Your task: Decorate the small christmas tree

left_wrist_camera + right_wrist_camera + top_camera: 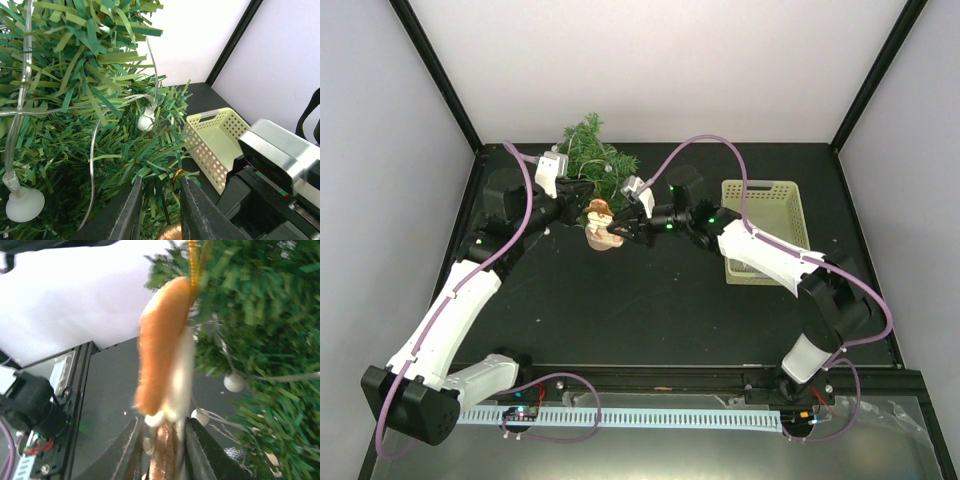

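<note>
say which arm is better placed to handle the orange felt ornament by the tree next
Likely right: the orange-and-white felt ornament sits between the right gripper's jaws beside the small green christmas tree; the left gripper is buried in needles.

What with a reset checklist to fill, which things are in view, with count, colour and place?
small christmas tree: one, dark green, far side, left of centre.
light string: one, clear wire, white bulbs, in the tree.
ornament: one, orange and white, against the tree's front.
basket: one, pale yellow-green, far right.
table: one, black.
left gripper: one, black, at the tree's lower branches.
right gripper: one, black, straddling the ornament's lower end.
</note>
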Controlling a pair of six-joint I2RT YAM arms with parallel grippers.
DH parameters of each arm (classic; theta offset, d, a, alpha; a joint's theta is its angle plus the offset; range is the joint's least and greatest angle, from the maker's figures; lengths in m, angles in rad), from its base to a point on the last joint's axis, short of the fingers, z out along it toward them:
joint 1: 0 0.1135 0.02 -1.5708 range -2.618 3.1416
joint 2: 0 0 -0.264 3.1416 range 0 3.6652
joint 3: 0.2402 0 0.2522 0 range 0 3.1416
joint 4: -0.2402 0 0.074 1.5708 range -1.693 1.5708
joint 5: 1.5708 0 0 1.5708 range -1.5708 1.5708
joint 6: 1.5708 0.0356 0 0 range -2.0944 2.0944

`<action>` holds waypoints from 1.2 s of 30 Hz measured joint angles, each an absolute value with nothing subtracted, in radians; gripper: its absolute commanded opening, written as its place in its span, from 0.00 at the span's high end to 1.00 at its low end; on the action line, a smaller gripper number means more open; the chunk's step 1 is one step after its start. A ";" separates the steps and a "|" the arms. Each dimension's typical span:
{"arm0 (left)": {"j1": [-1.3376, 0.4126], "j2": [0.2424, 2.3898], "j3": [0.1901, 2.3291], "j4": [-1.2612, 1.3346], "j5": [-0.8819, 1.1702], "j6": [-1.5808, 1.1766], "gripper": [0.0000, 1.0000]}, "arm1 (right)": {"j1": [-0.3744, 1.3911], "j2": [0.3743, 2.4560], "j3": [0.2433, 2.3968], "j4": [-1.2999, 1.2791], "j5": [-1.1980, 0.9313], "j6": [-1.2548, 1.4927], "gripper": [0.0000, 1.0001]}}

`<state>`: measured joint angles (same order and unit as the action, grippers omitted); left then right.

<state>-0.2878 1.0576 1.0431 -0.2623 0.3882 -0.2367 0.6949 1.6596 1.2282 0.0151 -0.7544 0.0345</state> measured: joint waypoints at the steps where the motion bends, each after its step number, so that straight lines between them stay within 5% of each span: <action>1: -0.288 1.058 1.043 -0.262 0.388 -0.236 0.77 | 0.695 1.660 1.229 0.017 -0.769 0.039 0.85; 9: -0.288 1.058 1.043 -0.262 0.387 -0.233 0.77 | 0.696 1.660 1.222 0.064 -0.883 0.112 0.98; 36: -0.288 1.058 1.043 -0.278 0.366 -0.211 0.74 | 0.723 1.785 1.231 0.191 -0.866 0.295 0.89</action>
